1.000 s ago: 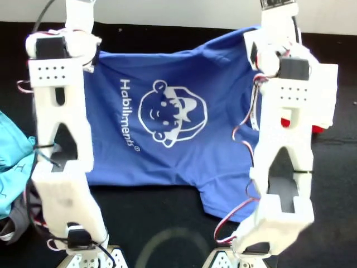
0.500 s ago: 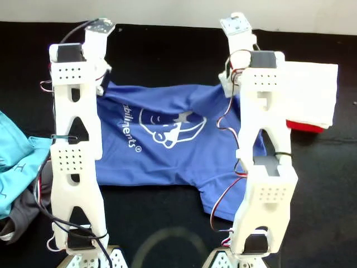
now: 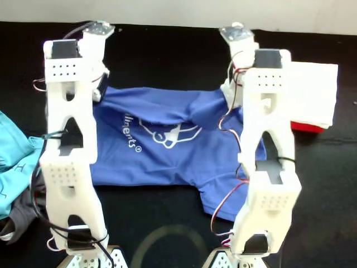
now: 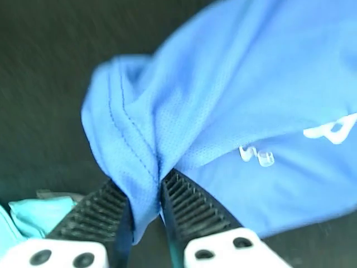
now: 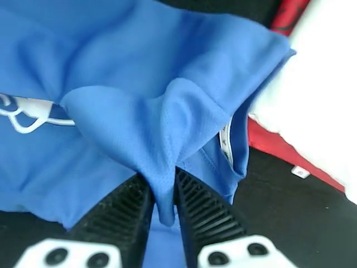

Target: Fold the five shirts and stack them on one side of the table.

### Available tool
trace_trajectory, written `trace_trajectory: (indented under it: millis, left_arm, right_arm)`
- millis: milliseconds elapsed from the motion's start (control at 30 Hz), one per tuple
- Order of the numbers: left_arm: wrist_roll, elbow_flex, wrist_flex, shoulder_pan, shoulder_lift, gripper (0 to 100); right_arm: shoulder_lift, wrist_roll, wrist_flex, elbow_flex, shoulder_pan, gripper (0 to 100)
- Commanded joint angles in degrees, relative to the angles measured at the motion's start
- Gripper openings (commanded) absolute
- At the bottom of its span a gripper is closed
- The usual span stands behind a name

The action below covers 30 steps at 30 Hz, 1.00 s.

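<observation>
A blue shirt (image 3: 167,153) with a white print lies spread on the black table, its far edge lifted and drooping in the middle. My left gripper (image 4: 146,209) is shut on the blue shirt (image 4: 234,111) at its far left edge, seen in the high view near the left gripper (image 3: 99,84). My right gripper (image 5: 163,206) is shut on a pinched fold of the blue shirt (image 5: 139,111) at its far right edge, in the high view near the right gripper (image 3: 230,84). A folded white shirt (image 3: 312,95) lies on a red one (image 3: 305,127) at the right.
A heap of turquoise (image 3: 14,162) and grey cloth (image 3: 19,215) lies at the left edge of the table. The two white arms (image 3: 70,156) stand over the blue shirt's sides. Bare black table (image 3: 167,39) shows beyond the shirt's far edge.
Both grippers have pulled the shirt's far edge toward the near side and lowered it. The print is now partly covered by the sagging fold.
</observation>
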Motion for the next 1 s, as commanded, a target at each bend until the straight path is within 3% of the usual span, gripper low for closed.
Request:
trace_trajectory:
  millis: [0,233,633,967]
  left_arm:
    - [0.3,13.4,0.3,-0.3,-11.2,1]
    - [0.0,29.4,0.1,-0.7,-21.3,1]
    - [0.0,45.2,-4.7,-2.2,-22.3,1]
    - [0.0,45.5,-1.4,-2.3,-28.3,1]
  right_arm:
    - [-8.5,-0.4,1.2,1.3,-0.1,0.5]
    - [-23.1,-0.2,-2.2,25.3,0.0,0.5]
    - [-54.2,0.2,-15.9,72.4,1.5,0.5]
    - [-66.5,1.8,-8.8,74.6,1.7,0.5]
